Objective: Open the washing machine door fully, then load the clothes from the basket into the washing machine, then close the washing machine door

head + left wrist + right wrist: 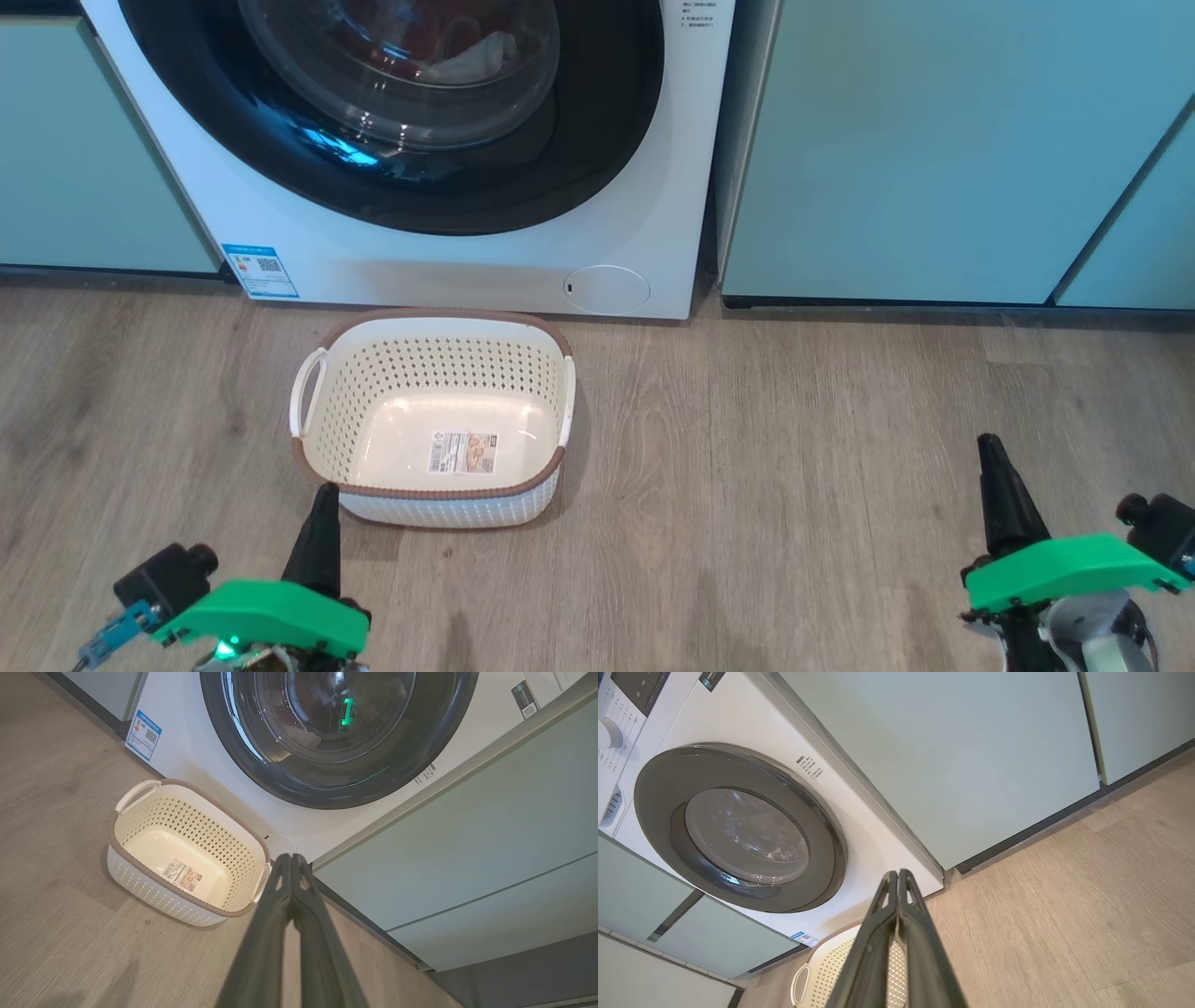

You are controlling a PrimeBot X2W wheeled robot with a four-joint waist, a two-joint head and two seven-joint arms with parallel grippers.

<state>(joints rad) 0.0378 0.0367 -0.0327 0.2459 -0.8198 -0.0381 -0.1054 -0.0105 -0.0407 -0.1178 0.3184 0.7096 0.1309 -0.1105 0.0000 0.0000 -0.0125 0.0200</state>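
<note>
- Blue sticker (260, 271), lower left front of machine (467, 271): QR code; print too small to read.
- Black print lines (695, 14), right of door (597, 140): illegible.
- Dark sticker (525, 699), upper front of machine: QR code; text unreadable.
- Paper label (463, 452), basket (439, 315) floor: fine print, illegible.
- Total: 2 QR codes, 0 legible words.

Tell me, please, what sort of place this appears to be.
Probably a home laundry or utility corner: a white front-loading washing machine sits between pale teal cabinets, with a white perforated plastic basket on the wood-look floor before it.
</note>
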